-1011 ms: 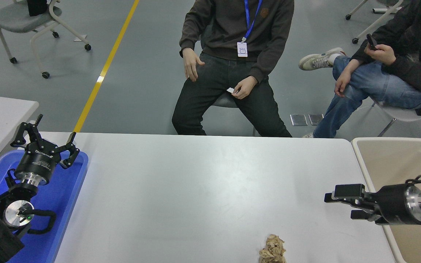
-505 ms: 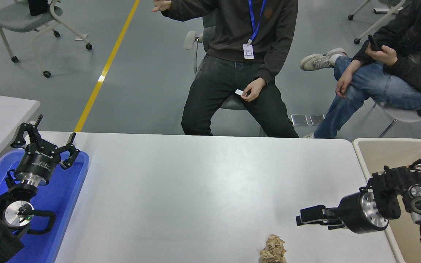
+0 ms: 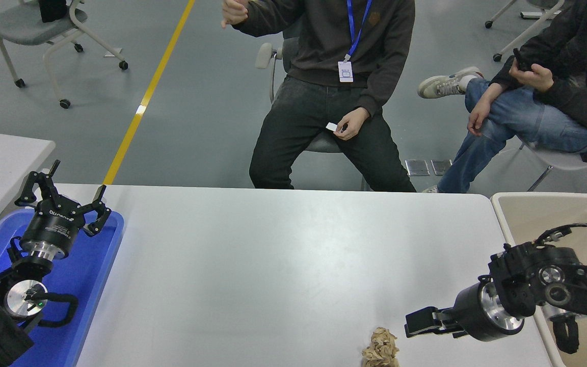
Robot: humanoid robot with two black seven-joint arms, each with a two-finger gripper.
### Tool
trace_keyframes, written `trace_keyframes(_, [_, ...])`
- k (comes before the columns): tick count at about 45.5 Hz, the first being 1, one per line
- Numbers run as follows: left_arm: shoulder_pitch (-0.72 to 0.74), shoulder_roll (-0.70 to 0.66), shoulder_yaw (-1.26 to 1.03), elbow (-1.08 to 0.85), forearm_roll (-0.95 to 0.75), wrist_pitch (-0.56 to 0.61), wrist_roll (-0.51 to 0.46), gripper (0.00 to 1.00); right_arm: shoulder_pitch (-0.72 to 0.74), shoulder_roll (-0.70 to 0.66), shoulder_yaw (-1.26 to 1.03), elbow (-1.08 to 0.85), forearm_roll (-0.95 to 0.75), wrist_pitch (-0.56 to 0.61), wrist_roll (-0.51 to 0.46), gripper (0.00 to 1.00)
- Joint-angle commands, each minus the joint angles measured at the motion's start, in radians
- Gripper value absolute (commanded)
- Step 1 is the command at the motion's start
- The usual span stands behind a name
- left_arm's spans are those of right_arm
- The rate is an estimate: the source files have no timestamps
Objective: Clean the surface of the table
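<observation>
Starting at the far left, my left gripper (image 3: 61, 196) is parked above a blue tray (image 3: 97, 275) that sits at the left end of the table surface (image 3: 273, 265). Its black fingers are spread apart, pointing away from me, with nothing between them. A corner of a smaller white table (image 3: 3, 163) shows beside the tray.

The table surface is the wide, pale grey-white top that fills the middle of the view, running from the blue tray across to a beige bin (image 3: 543, 214) at its right end.

Near the front edge, right of centre, a crumpled wad of brown paper (image 3: 380, 348) lies on the table surface.

Just to the right of the wad and slightly higher in the view is my right gripper (image 3: 415, 324), reaching in from the right edge and pointing left toward the paper. It is near the wad but not touching it. From this angle I cannot tell whether its fingers are parted or together.

Beyond the far edge, a person in dark clothes (image 3: 324, 92) sits on a chair holding a small white card, and a person in blue jeans (image 3: 523, 112) sits to the right.
</observation>
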Motion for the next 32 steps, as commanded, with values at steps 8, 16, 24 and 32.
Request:
trace_keyframes(8, [0.0,0.0,0.0,0.0,0.0,0.0,0.0,1.0,-0.037,0.115,0.085,-0.078,0.106,-0.004,-0.021,1.0])
trace_keyframes(16, [0.0,0.0,0.0,0.0,0.0,0.0,0.0,1.0,-0.081,0.166,0.125,-0.117,0.074,-0.004,-0.013,1.0])
trace_keyframes(24, [0.0,0.0,0.0,0.0,0.0,0.0,0.0,1.0,-0.117,0.18,0.131,-0.132,-0.012,-0.004,-0.013,1.0])
trace_keyframes(32, [0.0,0.0,0.0,0.0,0.0,0.0,0.0,1.0,-0.17,0.216,0.133,-0.178,-0.094,-0.019,-0.013,1.0])
